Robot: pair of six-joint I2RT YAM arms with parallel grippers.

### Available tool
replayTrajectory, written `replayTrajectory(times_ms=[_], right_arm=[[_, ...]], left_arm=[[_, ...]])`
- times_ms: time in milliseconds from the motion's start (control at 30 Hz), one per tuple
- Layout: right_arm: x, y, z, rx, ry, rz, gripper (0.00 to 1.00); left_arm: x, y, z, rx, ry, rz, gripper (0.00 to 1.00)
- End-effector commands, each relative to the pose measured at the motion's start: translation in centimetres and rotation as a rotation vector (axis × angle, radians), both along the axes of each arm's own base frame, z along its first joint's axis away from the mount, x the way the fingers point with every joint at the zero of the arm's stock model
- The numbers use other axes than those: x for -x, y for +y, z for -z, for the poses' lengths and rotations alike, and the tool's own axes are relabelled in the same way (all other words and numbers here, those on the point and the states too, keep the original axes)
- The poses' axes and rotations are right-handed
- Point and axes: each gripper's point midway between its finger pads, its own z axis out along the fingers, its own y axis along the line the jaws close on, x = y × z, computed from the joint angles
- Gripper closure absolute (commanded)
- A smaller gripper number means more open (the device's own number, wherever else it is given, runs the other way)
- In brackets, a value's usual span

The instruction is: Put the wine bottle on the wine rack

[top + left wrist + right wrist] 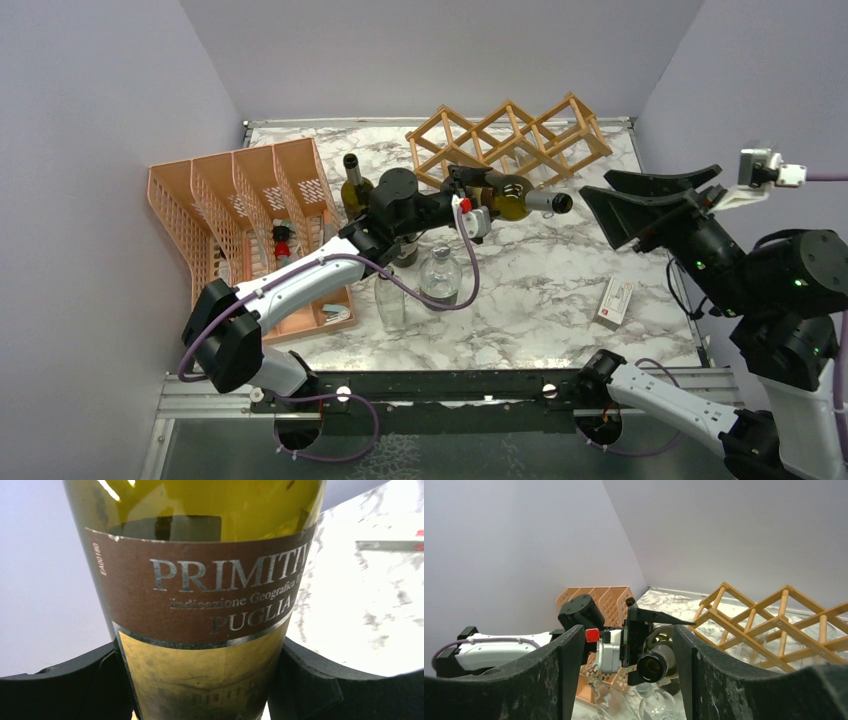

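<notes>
The wine bottle [515,198], olive green with a brown label, hangs level above the table, its neck pointing right. My left gripper [482,196] is shut on its body; in the left wrist view the black fingers [60,690] press both sides of the wine bottle [200,605]. My right gripper [594,182] stands open just right of the bottle's mouth, touching nothing. From the right wrist the bottle's mouth [655,664] faces me between my spread fingers [559,670]. The wine rack [510,135], a light wood lattice, stands behind the bottle and appears again at the right [769,620].
An orange mesh organizer [250,210] stands at the left. A dark green bottle [352,185] and two clear glass bottles [440,275] [390,300] stand under my left arm. A small white box [615,300] lies near the front right.
</notes>
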Motion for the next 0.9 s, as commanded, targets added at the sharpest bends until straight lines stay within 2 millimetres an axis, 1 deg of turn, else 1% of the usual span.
replayTrajectory(times_ms=[0,67,167,300,500,667,733,867], right_arm=[[0.9,-0.7,2.0,0.08,0.061,-0.004,0.33],[0.5,-0.6,3.2,0.13,0.105,0.005,0.32],[-0.6,-0.1,6.1,0.227,0.196,0.024,0.33],[-2.5,-0.6,10.0,0.362,0.311,0.113,0.33],[-2.9,0.5,13.3,0.48,0.373,0.07,0.33],[-3.2,0.8,17.6,0.577,0.487,0.069,0.33],[-3.3,0.9,18.9,0.6,0.526,0.072,0.33],[-3.5,2.1,20.0,0.598,0.547,0.029,0.35]], left_arm=[[-1.2,0.3,-6.9,0.02,-0.41,-0.055,1.0],[-1.7,0.3,-7.3,-0.017,-0.508,-0.072,1.0],[-2.5,0.3,-7.6,-0.088,-0.642,-0.104,1.0],[-3.0,0.9,-7.5,-0.181,-0.799,-0.141,1.0],[-3.2,1.0,-7.2,-0.236,-0.898,-0.156,1.0],[-2.9,1.0,-7.6,-0.249,-0.961,-0.149,1.0],[-2.6,1.0,-7.9,-0.248,-0.983,-0.143,1.0],[-2.0,0.9,-8.4,-0.236,-1.013,-0.123,1.0]])
